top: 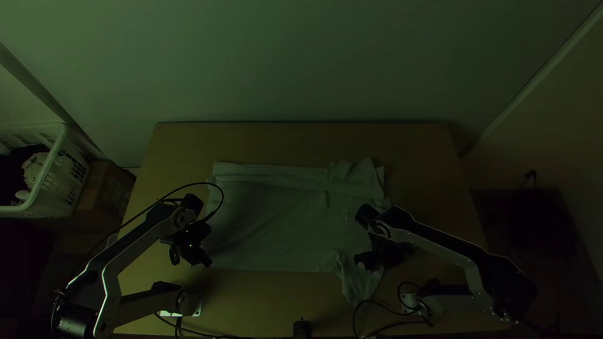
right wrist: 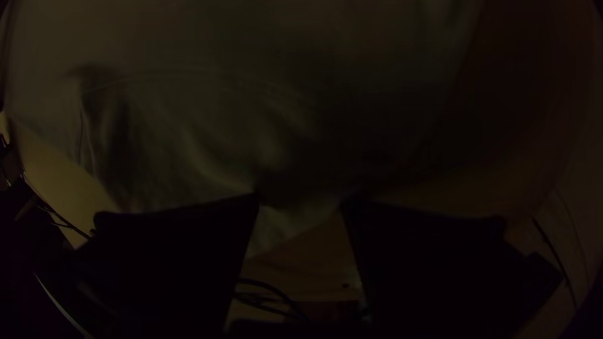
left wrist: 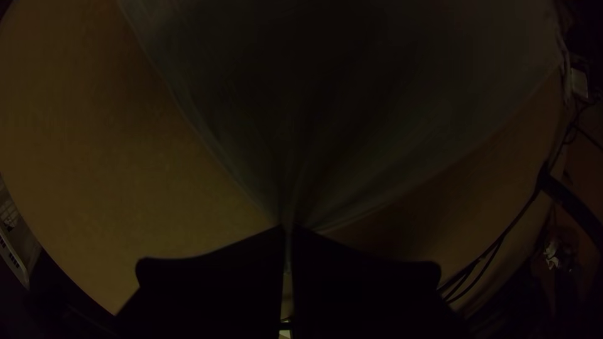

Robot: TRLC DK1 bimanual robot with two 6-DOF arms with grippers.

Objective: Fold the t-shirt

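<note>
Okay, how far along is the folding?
Only a far strip of the t-shirt looks doubled over. The left gripper pinches a corner; the right gripper is open. Most folding seems left: the body lies broad, a sleeve-like part juts out.

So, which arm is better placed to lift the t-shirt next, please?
Left, probably: its fingers pinch a gathered part of the t-shirt, while the right arm's fingers stand open at the cloth.
</note>
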